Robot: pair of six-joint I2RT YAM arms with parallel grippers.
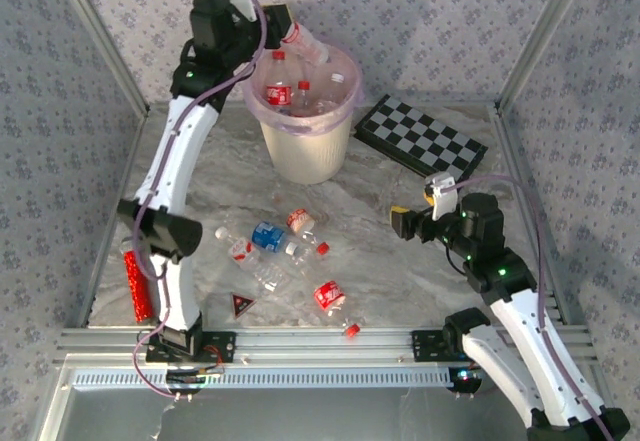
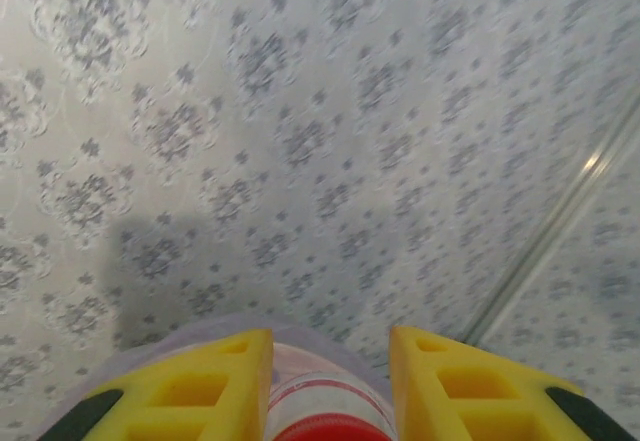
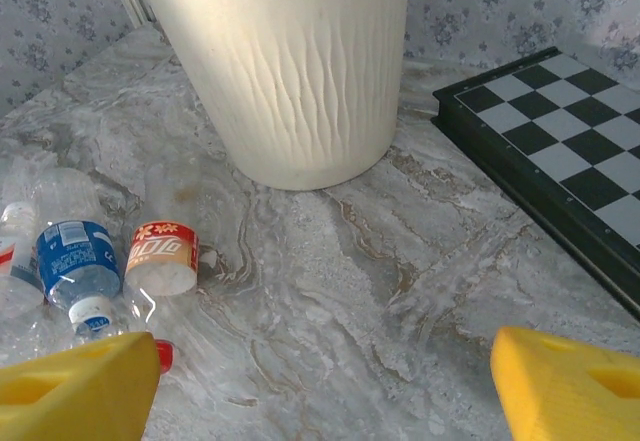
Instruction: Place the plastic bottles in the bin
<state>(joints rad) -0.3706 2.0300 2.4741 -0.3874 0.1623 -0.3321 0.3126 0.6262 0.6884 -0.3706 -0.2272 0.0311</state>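
Bottles (image 1: 270, 273) are seen lying loose on the marbled table (image 1: 420, 291), a little ahead of the arm bases. Nearest the front edge a red-labelled bottle (image 1: 328, 296) is found, with a small dark triangular piece (image 1: 241, 305) to its left. Just beyond, a blue-labelled bottle (image 1: 267, 236) and a bottle with a red-and-cream label (image 1: 300, 221) are laid side by side among clear ones. To the right of this group the right pincer (image 1: 403, 223) is held well above the table, its yellow fingers (image 3: 80, 391) spread wide apart with nothing between them, turned towards the bin (image 1: 300, 151). The bin is stood upright further back, near the middle of the table, with a pinkish bag (image 1: 256, 103) folded over its rim, and several red-labelled bottles (image 1: 280, 89) are gathered inside. A checkerboard (image 1: 420, 136) is laid flat to the bin's right, apart from it. Farthest back, the left pincer (image 1: 283, 29) is raised over the bin's far rim and is clamped on a clear bottle (image 1: 308, 43), whose red cap (image 2: 325, 429) is seen between the yellow fingers in the left wrist view.
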